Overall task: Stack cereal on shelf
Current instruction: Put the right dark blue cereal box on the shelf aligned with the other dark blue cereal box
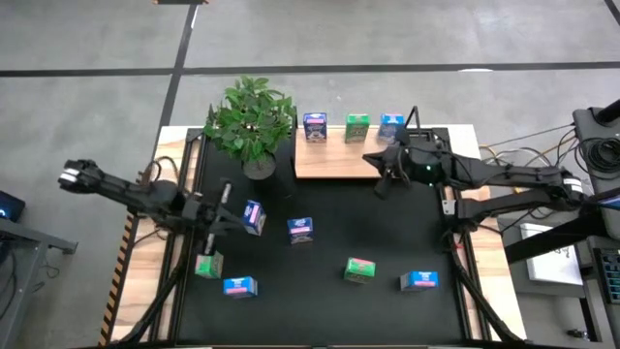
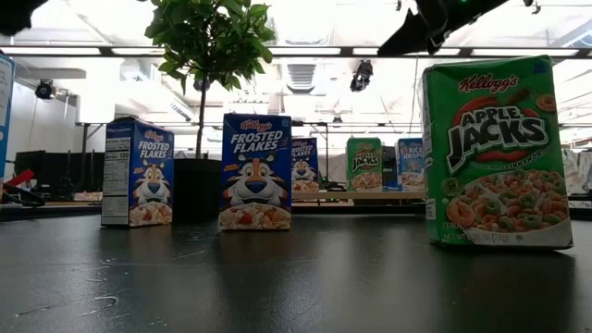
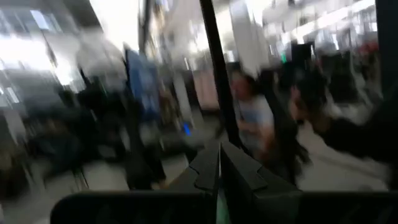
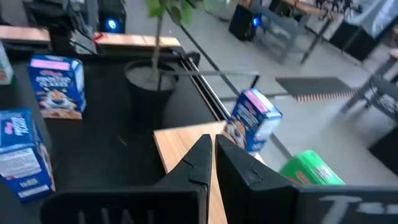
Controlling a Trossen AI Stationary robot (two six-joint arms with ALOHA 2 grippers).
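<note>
- The right gripper (image 1: 386, 174), fingers pressed together and empty, is hovering over the shelf (image 1: 329, 163); swinging sideways risks toppling the three cereal boxes (image 1: 356, 127) standing along the far edge.
- The left gripper (image 1: 225, 221), also closed and empty, is sitting beside a blue box (image 1: 254, 217) and risks knocking it over.
- Six boxes are standing on the mat (image 1: 320, 291).

left wrist view: blurred throughout; room beyond smeared, a person (image 3: 252, 121) only a vague shape.
green box (image 4: 311, 171): cut off by the right wrist view's edge, label unreadable.
light blue box (image 2: 5, 88): only a sliver at the low view's left edge.
plant (image 2: 213, 42): crown cut off at the low view's top.
box labels, high view: too small to read.
</note>
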